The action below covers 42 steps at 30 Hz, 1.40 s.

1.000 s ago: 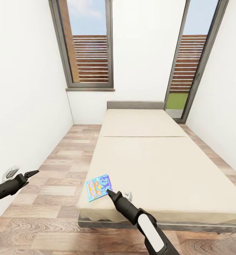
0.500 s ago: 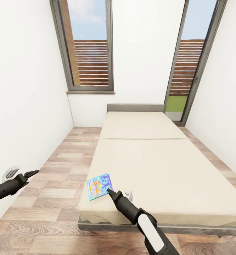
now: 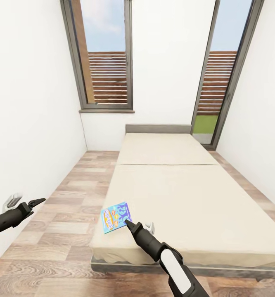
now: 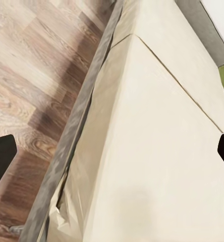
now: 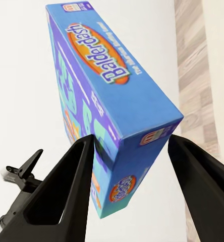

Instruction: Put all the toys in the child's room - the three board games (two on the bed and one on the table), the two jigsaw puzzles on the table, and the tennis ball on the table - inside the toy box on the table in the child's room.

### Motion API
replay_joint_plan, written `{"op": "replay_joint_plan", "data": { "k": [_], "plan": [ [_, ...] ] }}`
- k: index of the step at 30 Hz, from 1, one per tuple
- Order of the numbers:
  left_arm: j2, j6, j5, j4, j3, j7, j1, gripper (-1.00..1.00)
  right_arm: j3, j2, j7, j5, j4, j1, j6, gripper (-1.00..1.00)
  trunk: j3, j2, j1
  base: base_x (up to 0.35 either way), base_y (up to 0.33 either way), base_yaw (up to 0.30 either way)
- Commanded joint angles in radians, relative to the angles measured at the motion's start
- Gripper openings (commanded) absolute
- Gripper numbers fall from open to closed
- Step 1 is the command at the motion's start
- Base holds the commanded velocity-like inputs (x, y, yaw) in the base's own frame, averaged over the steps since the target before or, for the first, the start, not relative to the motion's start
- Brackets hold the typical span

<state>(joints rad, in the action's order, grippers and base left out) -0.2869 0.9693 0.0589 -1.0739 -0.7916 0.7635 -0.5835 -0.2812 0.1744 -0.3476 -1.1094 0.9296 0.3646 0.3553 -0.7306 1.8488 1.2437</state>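
A blue board game with orange-yellow art hangs over the near left corner of the beige bed. My right gripper is shut on it. In the right wrist view the board game stands on edge between the two black fingers of the right gripper, with a white wall behind it. My left gripper hovers open above the wood floor left of the bed. In the left wrist view the left gripper is spread wide, looking along the bed's side. The table and the toy box are out of view.
The bed's grey headboard stands against the far wall between two tall windows with brown slats. A strip of wood-plank floor runs between the bed and the white left wall. Another white wall lies close on the right.
The whole picture has shifted down a little, so the camera has moved. Both arms and the held board game keep their places in the view.
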Motion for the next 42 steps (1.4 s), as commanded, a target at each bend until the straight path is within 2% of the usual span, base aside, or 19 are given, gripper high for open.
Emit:
{"op": "replay_joint_plan", "data": {
  "k": [1, 7, 14, 42],
  "plan": [
    [0.0, 0.008, 0.005, 0.0, -0.001, 0.0, -0.001, 1.0, 0.001, 0.0, -0.001, -0.007, 0.0, 0.0, 0.004, -1.0, 0.001, 0.0, 0.0, 0.0, 0.0, 0.081],
    [0.0, 0.008, 0.005, 0.0, -0.003, 0.033, -0.001, 1.0, 0.001, 0.0, -0.001, -0.007, 0.0, -0.001, 0.003, -1.0, 0.011, 0.0, 0.0, 0.0, 0.0, 0.097],
    [0.0, 0.009, 0.004, 0.0, -0.003, 0.058, -0.001, 1.0, 0.001, 0.0, -0.001, -0.007, 0.0, -0.001, 0.002, -1.0, 0.044, -0.049, -0.027, 0.0, 0.0, 0.125],
    [0.0, 0.008, 0.003, 0.0, 0.0, 0.06, -0.001, 1.0, 0.004, 0.0, 0.012, -0.006, 0.001, -0.001, 0.003, -1.0, 0.172, -0.245, -0.134, 0.0, 0.0, 0.137]
  ]
}}
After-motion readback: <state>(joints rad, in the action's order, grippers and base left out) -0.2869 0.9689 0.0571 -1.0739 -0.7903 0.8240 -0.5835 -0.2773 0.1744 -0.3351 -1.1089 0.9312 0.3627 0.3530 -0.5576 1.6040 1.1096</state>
